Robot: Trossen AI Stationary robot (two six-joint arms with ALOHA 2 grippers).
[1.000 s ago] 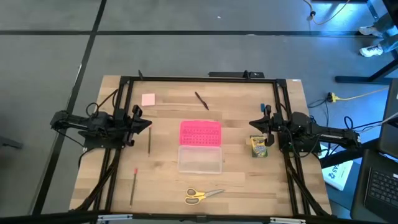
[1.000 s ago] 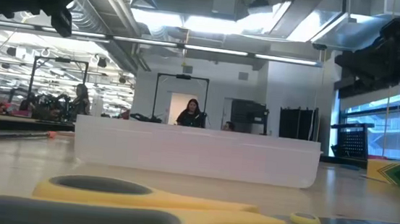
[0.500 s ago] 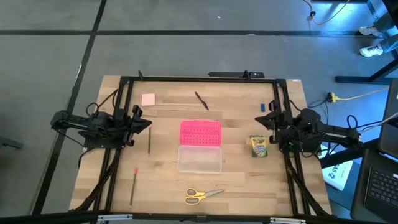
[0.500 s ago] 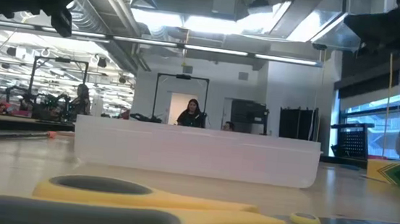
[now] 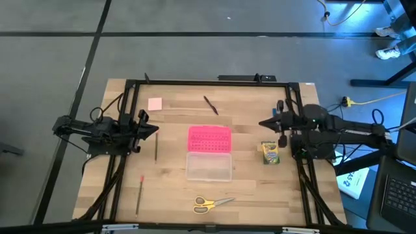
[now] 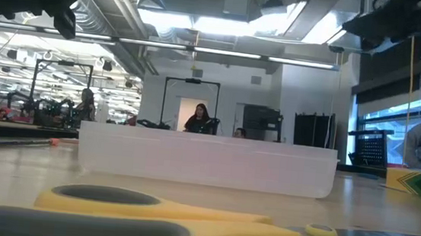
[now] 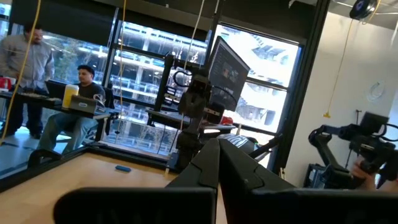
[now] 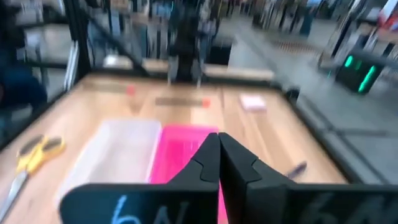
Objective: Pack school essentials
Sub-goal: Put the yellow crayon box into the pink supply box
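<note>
Overhead view of the table (image 5: 123, 201), items placed relative to the open clear case (image 5: 208, 166) with its pink lid (image 5: 209, 138) at centre. Nearest the front edge, yellow-handled scissors (image 5: 210, 203); front-left, a red pencil (image 5: 139, 193). Left of the case, a wooden pencil (image 5: 156, 147) and the left gripper (image 5: 155, 130), jaws together, empty. Right of it, the crayon box (image 5: 270, 153) and the right gripper (image 5: 262, 123), jaws together, empty. Beyond the lid, a dark pen (image 5: 210, 104); far-left, what appears to be a pink pad (image 5: 155, 104).
</note>
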